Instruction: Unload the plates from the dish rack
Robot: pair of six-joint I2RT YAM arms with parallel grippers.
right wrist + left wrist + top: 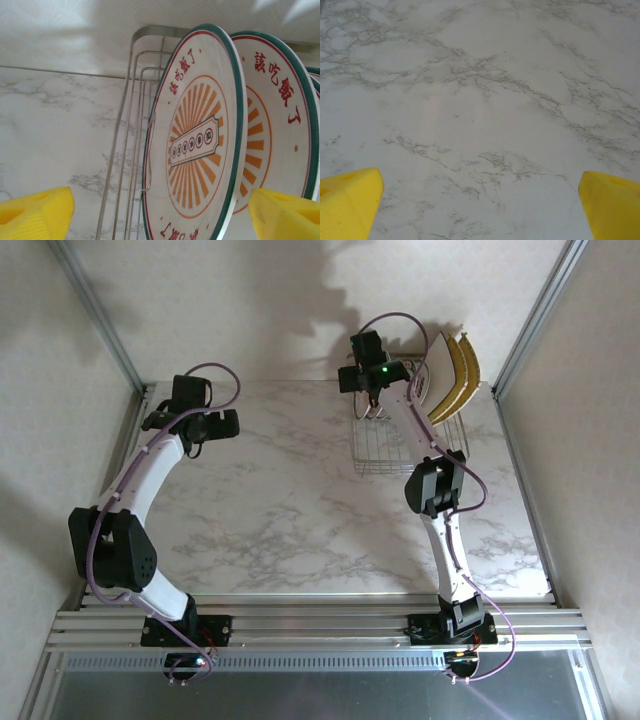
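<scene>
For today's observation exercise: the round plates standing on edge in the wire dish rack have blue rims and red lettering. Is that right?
Not quite: the rims are green, not blue. The right wrist view shows the round plates standing on edge in the wire dish rack, with red lettering.

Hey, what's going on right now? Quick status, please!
Reporting: left pincer open over table. Open right pincer facing front plate. All plates on edge in rack. Nothing blocking seen.

Marble table bears dish rack
</scene>
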